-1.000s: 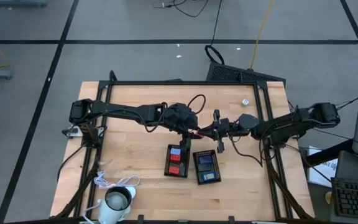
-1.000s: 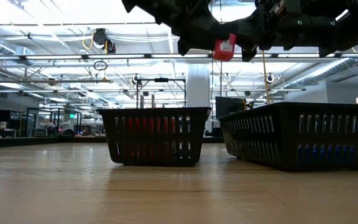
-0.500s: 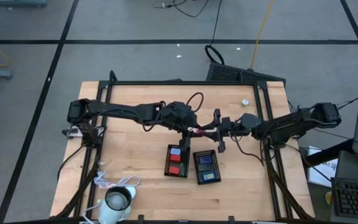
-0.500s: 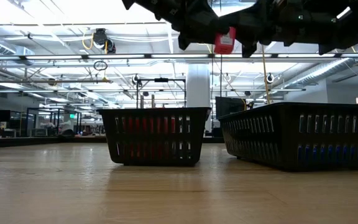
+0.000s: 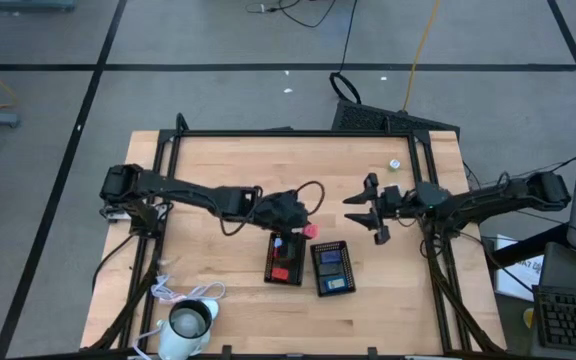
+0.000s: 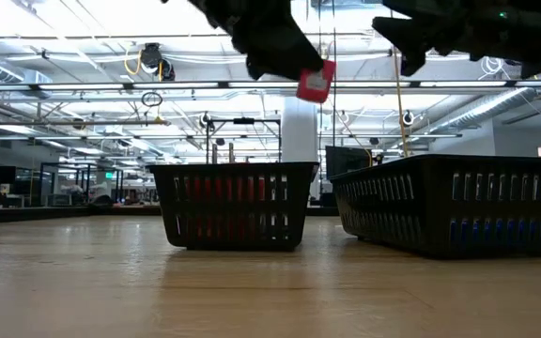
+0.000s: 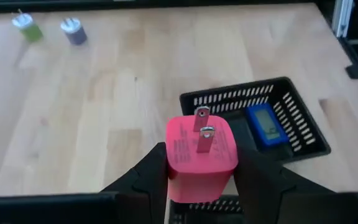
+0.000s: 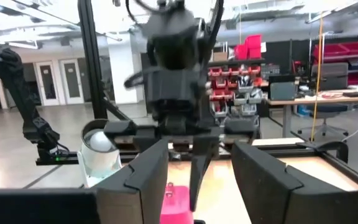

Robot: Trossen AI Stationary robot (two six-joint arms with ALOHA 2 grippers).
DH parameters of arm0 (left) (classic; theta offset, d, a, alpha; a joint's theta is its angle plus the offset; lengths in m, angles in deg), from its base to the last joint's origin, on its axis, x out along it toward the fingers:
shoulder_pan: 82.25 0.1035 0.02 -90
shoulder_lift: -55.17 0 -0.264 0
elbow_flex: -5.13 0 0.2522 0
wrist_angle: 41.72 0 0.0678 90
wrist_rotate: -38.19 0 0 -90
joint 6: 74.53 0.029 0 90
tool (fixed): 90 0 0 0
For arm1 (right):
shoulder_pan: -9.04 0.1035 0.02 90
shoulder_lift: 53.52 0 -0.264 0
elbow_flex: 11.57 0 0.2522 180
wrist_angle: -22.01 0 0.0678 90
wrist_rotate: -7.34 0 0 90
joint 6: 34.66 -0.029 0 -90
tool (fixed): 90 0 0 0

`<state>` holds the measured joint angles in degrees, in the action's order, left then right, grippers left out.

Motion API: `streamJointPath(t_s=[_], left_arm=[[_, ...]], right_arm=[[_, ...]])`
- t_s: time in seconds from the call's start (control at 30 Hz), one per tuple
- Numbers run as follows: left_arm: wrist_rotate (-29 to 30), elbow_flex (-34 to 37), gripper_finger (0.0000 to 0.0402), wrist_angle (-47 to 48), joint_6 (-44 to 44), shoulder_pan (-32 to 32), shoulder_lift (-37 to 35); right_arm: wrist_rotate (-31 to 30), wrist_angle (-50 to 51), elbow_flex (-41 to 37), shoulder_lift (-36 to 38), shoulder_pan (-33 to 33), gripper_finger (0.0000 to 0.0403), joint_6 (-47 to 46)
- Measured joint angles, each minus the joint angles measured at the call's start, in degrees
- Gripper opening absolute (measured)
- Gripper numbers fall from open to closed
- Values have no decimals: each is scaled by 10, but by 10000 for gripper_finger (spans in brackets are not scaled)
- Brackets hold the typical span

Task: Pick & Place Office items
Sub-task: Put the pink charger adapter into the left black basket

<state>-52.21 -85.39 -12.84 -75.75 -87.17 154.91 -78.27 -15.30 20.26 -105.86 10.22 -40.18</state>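
Note:
A red block with two metal prongs (image 7: 201, 155) hangs in the air with my left gripper (image 5: 303, 225) shut on it, just past the far edge of the left black tray (image 5: 286, 258). That tray holds red pieces. The right black tray (image 5: 332, 267) holds blue pieces (image 7: 263, 123). My right gripper (image 5: 365, 212) stands open and empty to the right of the trays, high above the table, its fingers pointing at the left gripper. In the right wrist view the red block (image 8: 178, 204) shows between its spread fingers, farther off. My left gripper pinches the red block by two opposite sides (image 7: 174, 163) between its two fingers. The prongs (image 7: 204, 127) point up, toward the wrist camera. The block is lifted clear, well above the trays' rims, and sits tilted at the fingers' ends (image 6: 315, 83).
A green block (image 7: 28, 28) and a grey one (image 7: 74, 31) stand on the bare wood, away from the trays. A small pale round bit (image 5: 394, 164) lies near the far right corner. A white cup-like thing with a cord (image 5: 190, 322) stands at the near left edge.
My right gripper has opened, let go of the red block and drawn back toward the table's right edge. My left gripper keeps the block and has carried it toward the near edge, nearer the left tray, tipping it somewhat.

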Motion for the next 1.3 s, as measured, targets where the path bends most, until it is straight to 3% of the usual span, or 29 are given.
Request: streamJointPath(t_s=[0.2, 0.43, 0.6, 1.3], left_arm=[[-4, 105, 145, -119, -12, -22, -33], [-72, 245, 145, -320, 0, -27, -44], [-73, 302, 145, -373, -4, -13, -43], [-102, 314, 145, -441, 51, 6, 14]], right_arm=[[-33, 0, -22, 28, 0, 163, 2], [-44, -2, -23, 23, 0, 160, 6], [-44, -10, -23, 16, -1, 156, 6], [-46, -9, -23, 16, -1, 155, 13]])
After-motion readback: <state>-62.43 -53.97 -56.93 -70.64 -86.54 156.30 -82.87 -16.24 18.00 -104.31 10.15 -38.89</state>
